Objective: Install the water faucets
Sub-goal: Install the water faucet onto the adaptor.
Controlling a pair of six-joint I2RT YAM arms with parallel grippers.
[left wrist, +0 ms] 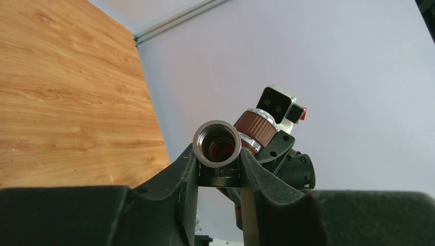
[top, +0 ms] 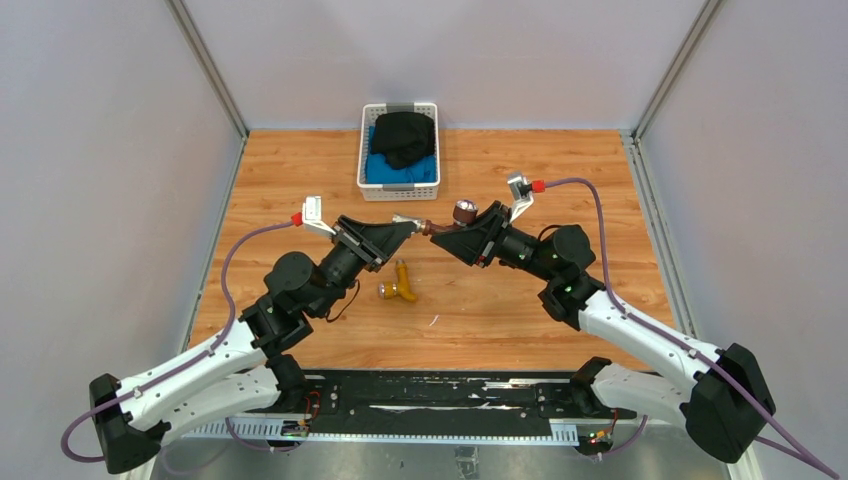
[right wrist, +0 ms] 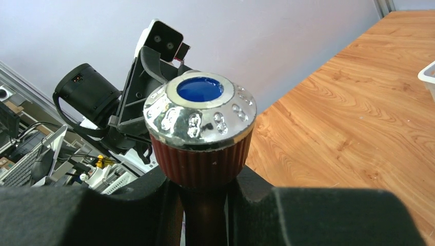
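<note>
The dark reddish-brown water faucet (top: 438,227) hangs above the middle of the table, held between both arms. My right gripper (right wrist: 205,190) is shut on its dark body just under the ribbed round knob (right wrist: 199,130) with the blue-marked silvery cap. My left gripper (left wrist: 218,165) faces it from the other side, and its fingers (left wrist: 184,174) press against the faucet's silvery hollow end (left wrist: 217,144). In the top view the left gripper (top: 408,227) and right gripper (top: 452,234) meet almost tip to tip. The brass-yellow faucet (top: 400,286) lies loose on the wood below them.
A white basket (top: 362,160) holding black and blue cloth stands at the back of the wooden table (top: 560,170). Grey walls close the table on three sides. A black rail (top: 430,400) with the arm bases runs along the near edge.
</note>
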